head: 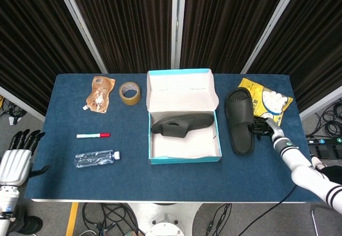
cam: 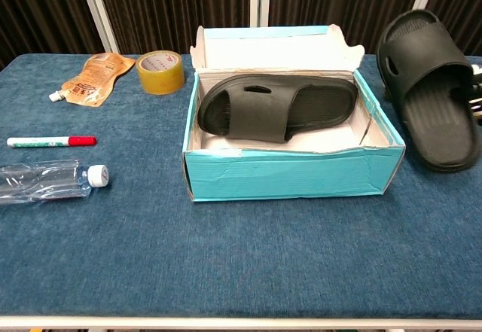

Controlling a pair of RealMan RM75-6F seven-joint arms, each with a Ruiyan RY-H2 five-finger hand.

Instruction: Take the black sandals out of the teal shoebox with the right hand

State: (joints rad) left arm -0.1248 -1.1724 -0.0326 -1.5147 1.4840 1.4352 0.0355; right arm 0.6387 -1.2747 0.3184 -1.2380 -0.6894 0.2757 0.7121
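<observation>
Black sandals — one (head: 240, 120) is held above the blue felt desk (head: 80, 107) just left of the right hand (head: 265, 127), sole down, its broad moulded strap smooth and matte. The other sandal (head: 181, 124) rests inside the teal shoebox (head: 184, 158), further left, on its white cardboard lining. The right hand sits low at the outer edge of the freed sandal, dark fingers curled against it, gripping it. The left hand (head: 15, 161) hangs off the desk's left side, fingers apart, holding nothing.
</observation>
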